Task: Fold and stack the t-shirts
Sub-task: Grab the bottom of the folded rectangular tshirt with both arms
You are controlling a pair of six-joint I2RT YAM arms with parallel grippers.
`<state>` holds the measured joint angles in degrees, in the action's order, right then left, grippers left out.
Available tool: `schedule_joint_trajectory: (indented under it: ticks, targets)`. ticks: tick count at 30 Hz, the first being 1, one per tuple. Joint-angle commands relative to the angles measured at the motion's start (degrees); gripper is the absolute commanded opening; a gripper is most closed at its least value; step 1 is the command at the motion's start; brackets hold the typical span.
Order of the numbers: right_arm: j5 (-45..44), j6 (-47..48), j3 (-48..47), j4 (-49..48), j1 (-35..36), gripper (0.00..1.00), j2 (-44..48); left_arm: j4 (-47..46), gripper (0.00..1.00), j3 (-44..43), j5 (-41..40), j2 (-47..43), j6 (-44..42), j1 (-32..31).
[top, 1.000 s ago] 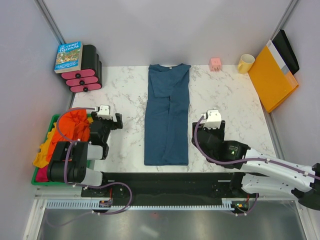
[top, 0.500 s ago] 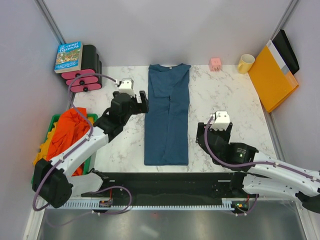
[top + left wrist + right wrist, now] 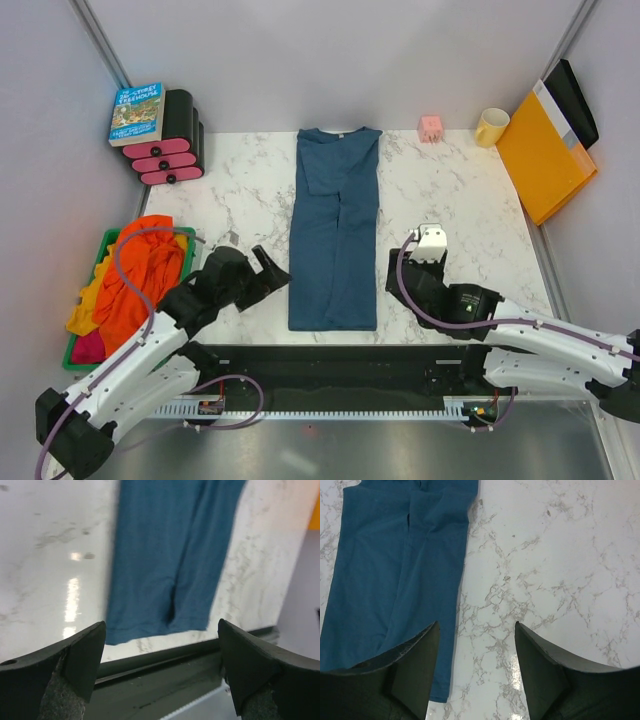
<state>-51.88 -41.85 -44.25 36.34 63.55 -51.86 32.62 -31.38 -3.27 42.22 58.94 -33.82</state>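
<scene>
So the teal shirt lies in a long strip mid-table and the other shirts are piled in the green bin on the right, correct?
No: the green bin holding the other shirts sits on the left, as the top external view shows. The teal shirt does lie in a long strip mid-table.

Book [image 3: 137,113] cover: title print too small to read; no other text legible.

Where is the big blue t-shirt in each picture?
Top camera: blue t-shirt in the middle, a long strip.
Left wrist: blue t-shirt at top middle.
Right wrist: blue t-shirt on the left.
Shared landmark: its hem on the marble table.
</scene>
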Motion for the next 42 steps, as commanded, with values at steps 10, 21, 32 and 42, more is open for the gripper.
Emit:
schedule_joint_trajectory:
  ticks: [10,21,32,42]
  targets:
    - [11.0,-4.8,3.6,-6.5,0.3,0.7,-7.3,-4.5,0.99,1.2,4.2,11.9,-6.3,-1.9]
    - [11.2,-6.7,5.9,-7.9,0.3,0.69,-7.6,-6.3,0.63,2.1,3.4,20.9,-4.7,-4.0]
    - [12.9,-7.7,6.8,-10.3,0.3,0.69,-10.8,-8.6,0.55,1.6,0.8,24.8,-3.0,-12.1]
    - [13.9,-10.0,8.5,-10.7,0.3,0.69,-11.8,-9.2,0.02,2.7,1.2,26.7,-1.9,-13.5]
